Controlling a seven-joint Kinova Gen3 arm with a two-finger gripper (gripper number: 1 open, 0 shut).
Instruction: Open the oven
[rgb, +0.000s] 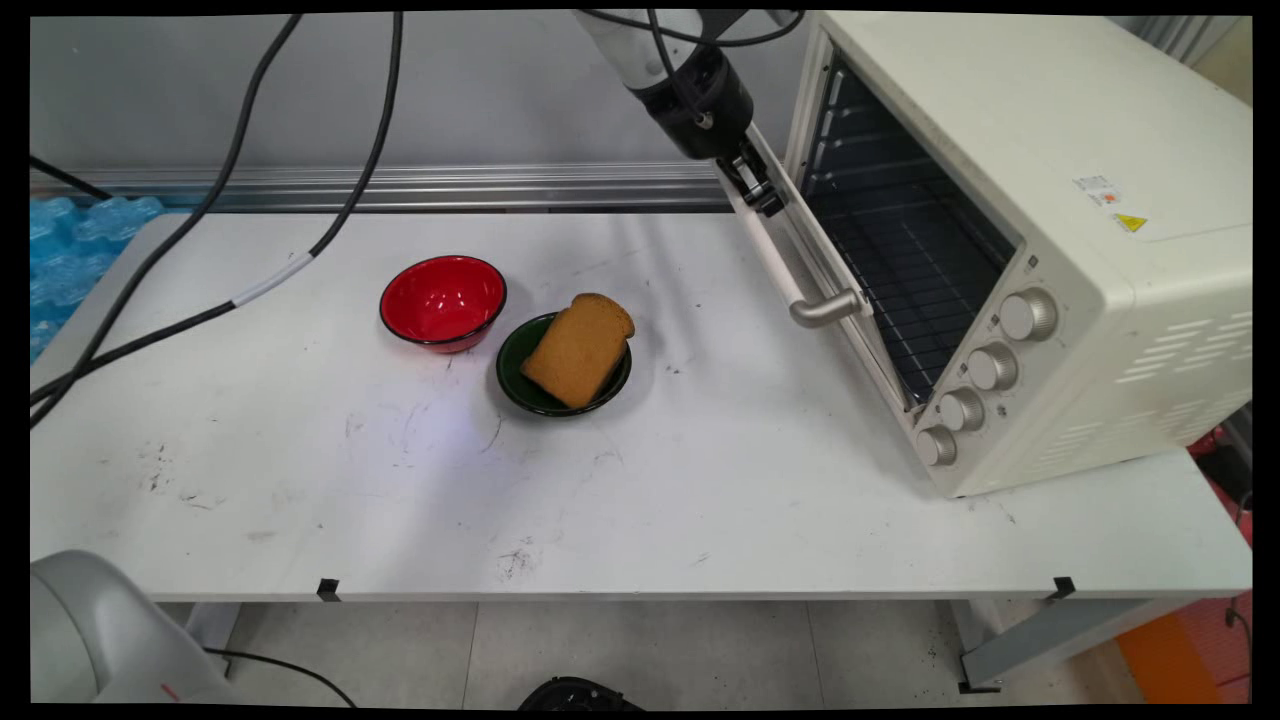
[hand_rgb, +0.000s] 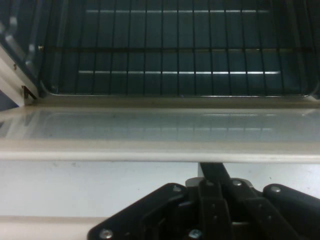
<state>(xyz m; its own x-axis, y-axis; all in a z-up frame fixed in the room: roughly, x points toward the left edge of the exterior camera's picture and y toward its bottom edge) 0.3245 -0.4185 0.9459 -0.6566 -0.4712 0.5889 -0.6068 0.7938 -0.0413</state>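
My gripper (rgb: 762, 197) is at the far end of the cream toaster oven's (rgb: 1050, 230) door handle (rgb: 790, 275). The fingers are shut together and pressed against the handle bar (hand_rgb: 160, 150); in the hand view their tips (hand_rgb: 214, 169) pass behind it. The glass door (rgb: 835, 270) stands partly open, tilted out toward the table. Inside is a wire rack (hand_rgb: 180, 72) with nothing on it. A slice of brown bread (rgb: 579, 348) leans in a dark green bowl (rgb: 520, 385) mid-table, well left of the gripper.
A red bowl (rgb: 443, 302), holding nothing, sits just left of the green one. Black cables (rgb: 250, 130) hang over the table's left side. Several knobs (rgb: 990, 367) line the oven's front. Blue packaging (rgb: 70, 250) lies at the far left edge.
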